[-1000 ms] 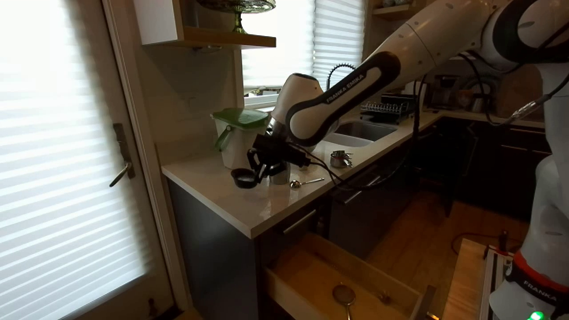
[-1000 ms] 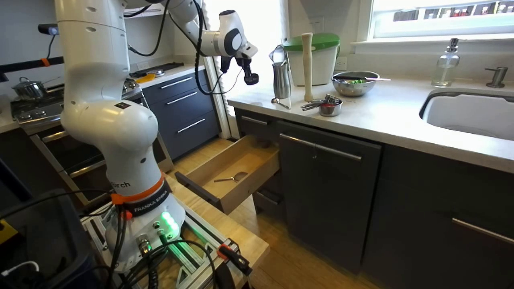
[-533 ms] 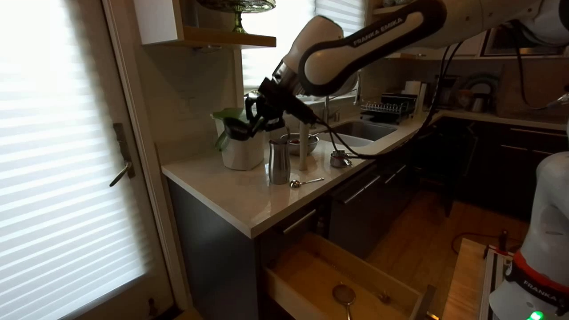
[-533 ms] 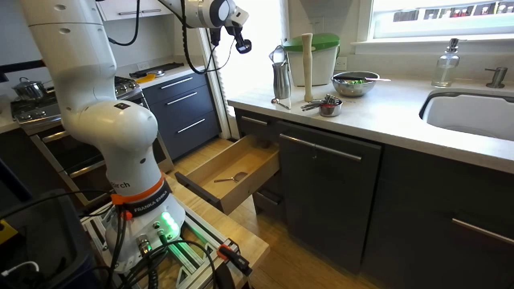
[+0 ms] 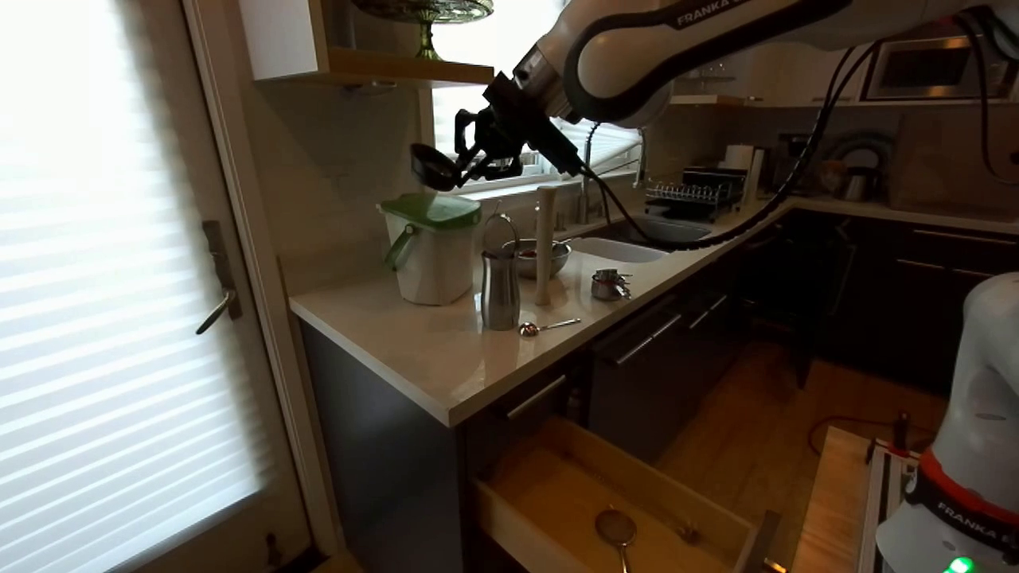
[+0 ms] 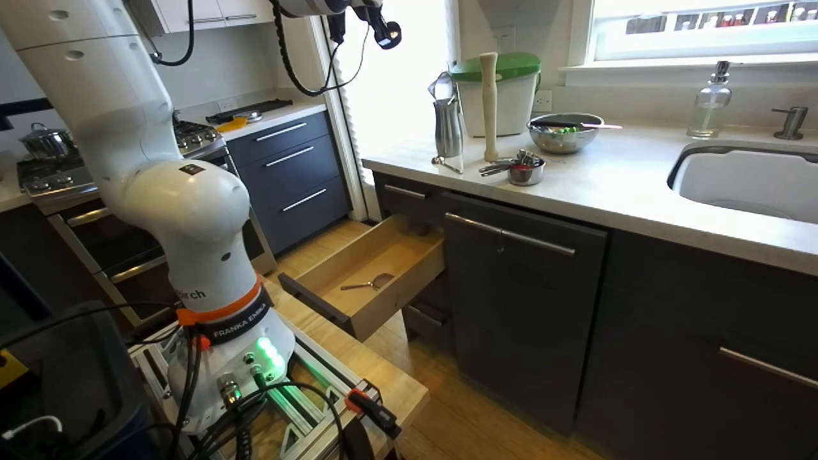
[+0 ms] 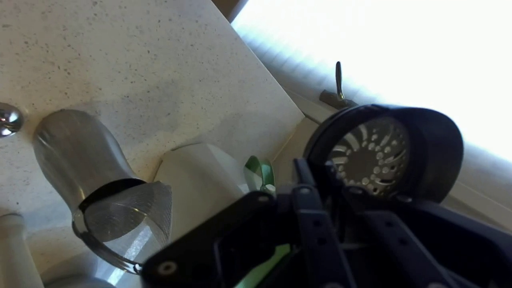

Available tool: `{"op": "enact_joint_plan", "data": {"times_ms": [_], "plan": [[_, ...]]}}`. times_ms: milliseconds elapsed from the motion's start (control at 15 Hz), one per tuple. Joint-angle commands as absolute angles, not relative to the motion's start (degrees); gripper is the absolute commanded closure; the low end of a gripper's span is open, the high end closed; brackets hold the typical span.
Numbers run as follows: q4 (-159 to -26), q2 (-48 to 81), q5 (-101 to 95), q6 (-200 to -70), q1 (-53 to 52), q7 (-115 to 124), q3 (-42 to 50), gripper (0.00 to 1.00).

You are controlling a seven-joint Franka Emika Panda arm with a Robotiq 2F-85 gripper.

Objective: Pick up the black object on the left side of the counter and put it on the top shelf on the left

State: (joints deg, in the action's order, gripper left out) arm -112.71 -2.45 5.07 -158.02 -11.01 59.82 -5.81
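The black object (image 5: 434, 165) is a small round cup with a slotted, perforated bottom, seen in the wrist view (image 7: 434, 156). My gripper (image 5: 462, 177) is shut on its rim and holds it tilted, well above the counter (image 5: 374, 322). It also shows high up in an exterior view (image 6: 388, 36). In the wrist view, the fingertips (image 7: 304, 172) pinch the near edge of the rim. A brown wooden shelf board (image 5: 398, 70) at the upper left is higher than the black object. No second board above it shows, so this board is the top shelf.
A white bin with a green lid (image 5: 434, 208) stands below the gripper. A metal cup (image 5: 500, 298), a wooden stick (image 5: 544, 247) and measuring cups (image 5: 609, 285) stand nearby. A green glass stand (image 5: 427, 36) is on the board. A drawer (image 6: 377, 255) is open.
My gripper has risen with the black object in it, from just above the counter to above the bin's green lid. The arm has lifted; the counter items have not moved.
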Motion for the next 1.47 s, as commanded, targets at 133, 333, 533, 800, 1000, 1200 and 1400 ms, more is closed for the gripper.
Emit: {"op": "enact_joint_plan", "data": {"times_ms": [133, 333, 533, 800, 1000, 1200, 1400], "plan": [[-107.24, -1.91, 1.44, -167.03, -8.51, 70.86, -4.06, 0.98], [-102.22, -0.34, -5.77, -172.61, -6.35, 78.91, -3.16, 0.98], [-101.8, -1.02, -7.93, -172.65, -5.79, 80.21, -2.72, 0.9], [-96.58, 2.06, -12.35, -173.91, -4.39, 86.06, -2.24, 0.98], [-89.4, 5.37, -10.19, -173.49, -5.12, 83.1, -3.32, 0.98], [-80.61, 9.14, -12.68, -168.14, -6.16, 81.57, -4.32, 0.98], [-70.1, 13.61, -19.1, -160.35, -7.7, 85.01, -2.18, 0.98]]}}
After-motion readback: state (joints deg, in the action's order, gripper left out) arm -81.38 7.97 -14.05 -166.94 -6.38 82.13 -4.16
